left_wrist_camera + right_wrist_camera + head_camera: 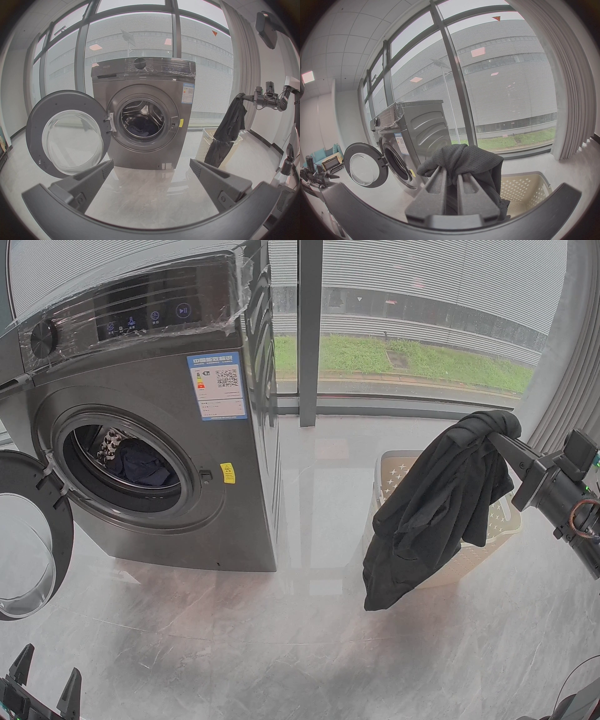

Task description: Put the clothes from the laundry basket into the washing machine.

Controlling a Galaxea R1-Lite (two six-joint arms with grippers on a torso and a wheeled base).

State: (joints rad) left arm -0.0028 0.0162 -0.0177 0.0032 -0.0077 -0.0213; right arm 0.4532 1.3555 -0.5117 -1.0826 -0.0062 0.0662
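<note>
Open washer (156, 490) at 9 o'clock holding dark clothes (142, 465), basket (389, 460) at 3 o'clock, right claw (495, 437) raised over it clenching black garment (437, 502), left claw (47, 677) at 7 o'clock, released

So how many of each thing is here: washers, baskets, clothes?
Washing machine: 1
Laundry basket: 1
Clothes: 3 (black garment in the right gripper; dark blue garment and patterned piece inside the machine)
Total: 5
</note>
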